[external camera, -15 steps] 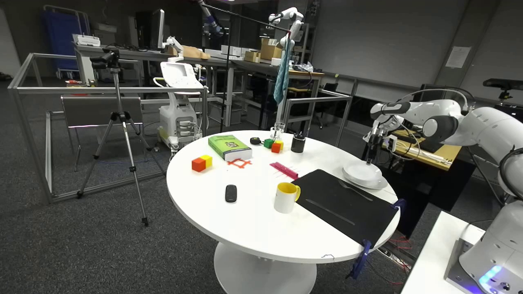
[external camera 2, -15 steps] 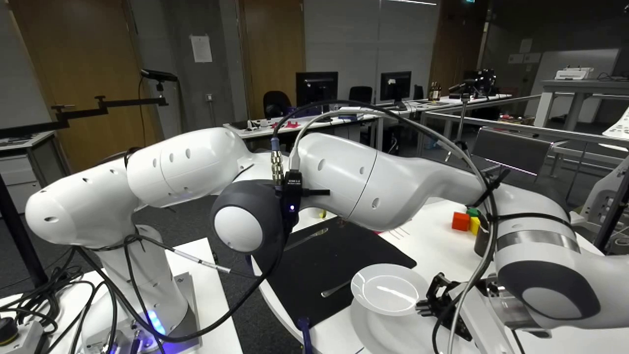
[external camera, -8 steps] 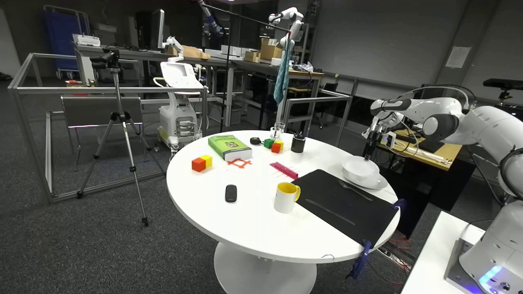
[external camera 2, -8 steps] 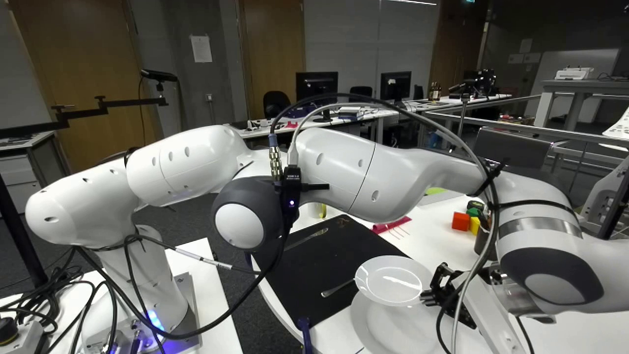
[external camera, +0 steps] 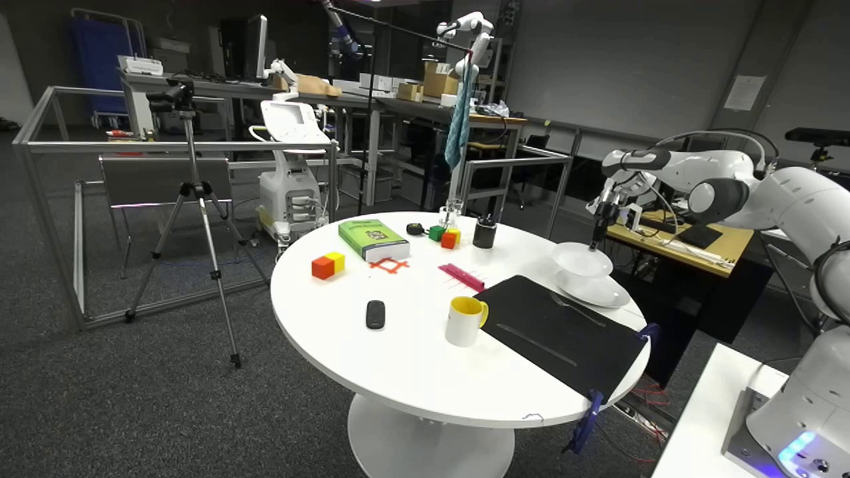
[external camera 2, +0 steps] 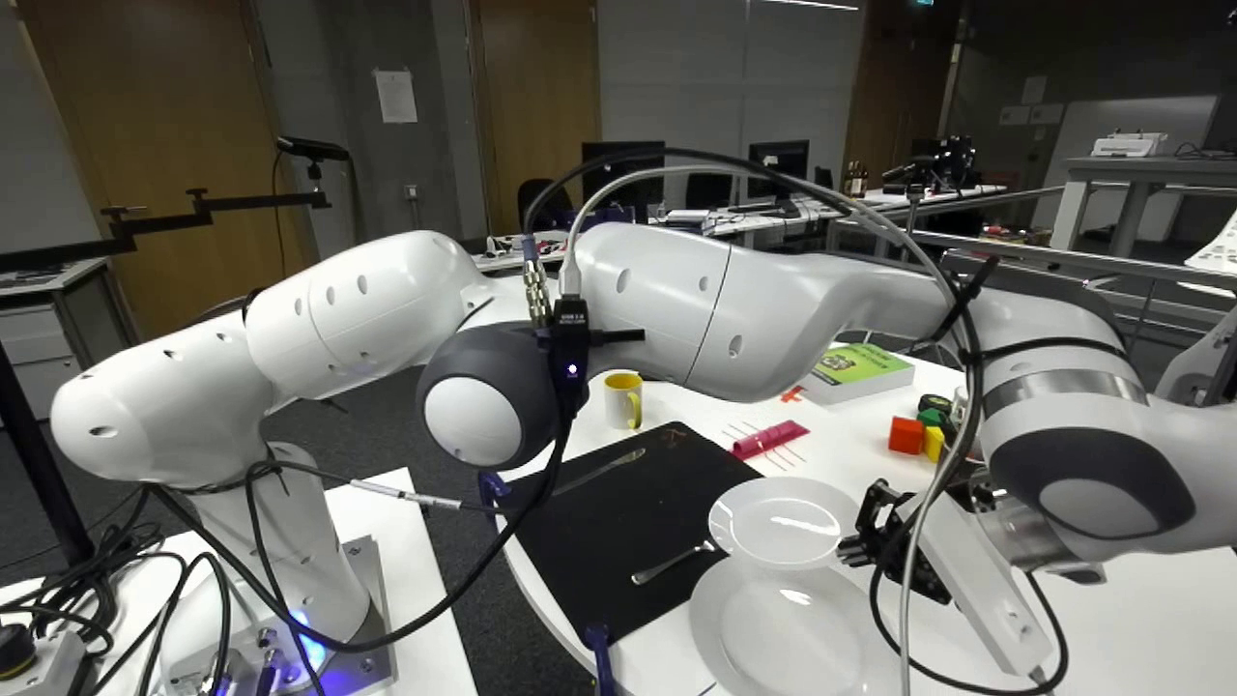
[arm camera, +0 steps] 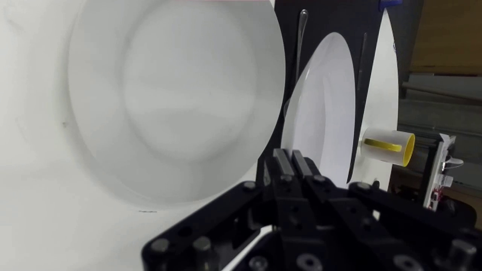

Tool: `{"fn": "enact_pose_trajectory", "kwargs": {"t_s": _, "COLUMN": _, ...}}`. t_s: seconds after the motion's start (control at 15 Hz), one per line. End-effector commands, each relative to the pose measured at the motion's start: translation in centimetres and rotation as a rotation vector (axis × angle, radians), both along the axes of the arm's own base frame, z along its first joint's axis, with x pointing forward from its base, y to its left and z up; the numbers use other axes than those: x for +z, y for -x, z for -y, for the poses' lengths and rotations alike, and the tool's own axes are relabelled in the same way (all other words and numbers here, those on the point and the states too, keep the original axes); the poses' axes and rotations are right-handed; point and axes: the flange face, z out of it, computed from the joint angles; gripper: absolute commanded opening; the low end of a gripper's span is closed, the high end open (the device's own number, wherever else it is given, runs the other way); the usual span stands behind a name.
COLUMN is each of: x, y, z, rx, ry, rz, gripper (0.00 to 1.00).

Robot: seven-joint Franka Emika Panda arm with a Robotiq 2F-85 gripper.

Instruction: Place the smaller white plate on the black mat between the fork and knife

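The smaller white plate (external camera: 582, 259) is held up at its rim, above the larger white plate (external camera: 607, 296); in an exterior view the smaller plate (external camera 2: 779, 522) overlaps the mat's edge. My gripper (arm camera: 288, 152) is shut on the rim of the smaller plate (arm camera: 331, 86), which stands steeply tilted in the wrist view. The gripper also shows in an exterior view (external camera 2: 850, 551). The black mat (external camera: 531, 315) lies flat on the table, with the fork (external camera: 579, 311) nearest the plates and the knife (external camera: 536, 344) farther off. The held plate hides part of the fork in the wrist view.
A white cup with a yellow inside (external camera: 465, 321) stands beside the mat. A pink object (external camera: 462, 277), a black pen holder (external camera: 485, 234), coloured blocks (external camera: 449, 238), a green book (external camera: 374, 239) and a black device (external camera: 375, 315) are on the table. Blue clamps (external camera: 587, 421) grip the mat's edge.
My gripper has risen with the smaller plate, lifting it off the larger plate. A gap now shows between them. The larger plate, mat, fork and knife have not moved.
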Motion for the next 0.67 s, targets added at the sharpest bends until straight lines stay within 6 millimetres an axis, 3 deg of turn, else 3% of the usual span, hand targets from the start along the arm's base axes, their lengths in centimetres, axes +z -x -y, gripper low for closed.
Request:
{"fn": "enact_pose_trajectory", "kwargs": {"t_s": 0.0, "x": 4.4, "y": 0.1, "z": -0.9, "rx": -0.007, "ry": -0.012, "rz": -0.015, "gripper": 0.01}}
{"fn": "enact_pose_trajectory", "kwargs": {"t_s": 0.33, "x": 8.2, "y": -0.5, "z": -1.7, "rx": -0.042, "ry": 0.027, "rz": -0.013, "gripper": 0.01}}
{"fn": "enact_pose_trajectory", "kwargs": {"t_s": 0.6, "x": 9.1, "y": -0.7, "z": -3.3, "rx": -0.088, "ry": 0.061, "rz": -0.066, "gripper": 0.01}}
